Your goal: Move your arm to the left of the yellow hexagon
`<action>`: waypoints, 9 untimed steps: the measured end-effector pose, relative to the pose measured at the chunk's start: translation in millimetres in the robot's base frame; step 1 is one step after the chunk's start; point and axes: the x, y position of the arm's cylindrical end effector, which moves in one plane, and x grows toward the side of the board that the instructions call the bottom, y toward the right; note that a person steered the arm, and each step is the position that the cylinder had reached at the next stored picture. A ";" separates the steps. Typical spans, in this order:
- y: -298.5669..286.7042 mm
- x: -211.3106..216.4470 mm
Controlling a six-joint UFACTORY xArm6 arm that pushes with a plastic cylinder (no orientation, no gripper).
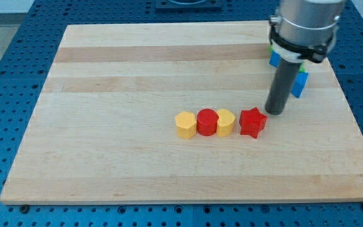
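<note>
The yellow hexagon (184, 124) lies near the middle of the wooden board (118, 75), at the left end of a row. Touching its right side is a red cylinder (207, 122), then a yellow block with a rounded shape (225, 122), then a red star (252, 122) a little apart. My tip (274, 111) rests on the board just right of and slightly above the red star, well to the right of the yellow hexagon.
Blue blocks (300, 84) and a bit of a green block (302, 65) sit near the board's right edge, partly hidden behind my rod and the arm's silver body (304, 25). A blue perforated table surrounds the board.
</note>
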 end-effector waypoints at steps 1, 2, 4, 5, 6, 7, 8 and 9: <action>16.4 10.2; 29.1 50.4; -113.6 141.4; -196.4 144.0; -263.0 143.9; -303.1 140.6; -309.2 125.5; -308.1 111.4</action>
